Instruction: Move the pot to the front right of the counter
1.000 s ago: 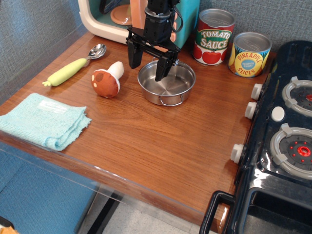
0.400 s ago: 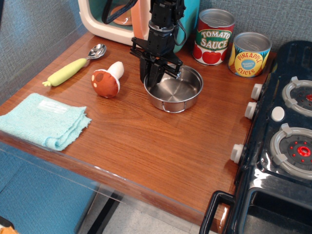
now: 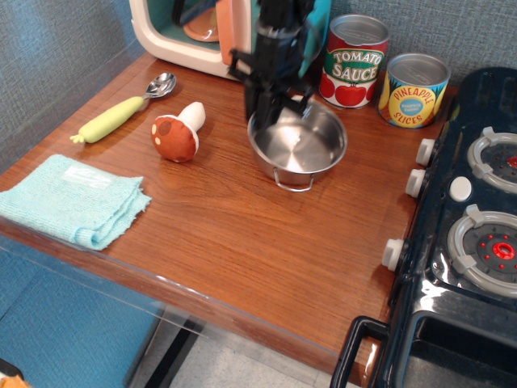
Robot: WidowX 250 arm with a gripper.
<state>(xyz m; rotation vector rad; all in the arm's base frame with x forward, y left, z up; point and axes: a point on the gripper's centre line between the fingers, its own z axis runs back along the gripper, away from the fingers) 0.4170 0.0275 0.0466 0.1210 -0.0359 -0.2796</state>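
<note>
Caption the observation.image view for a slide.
Gripper shut on the pot's back rim, the counter's front right still bare.

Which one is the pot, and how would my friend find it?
Start at the brown wooden counter left of the black toy stove. Near its back, in front of the two labelled cans, sits the pot, with the gripper at its rim. It is the only shiny, shallow, empty steel bowl with thin wire handles.
</note>
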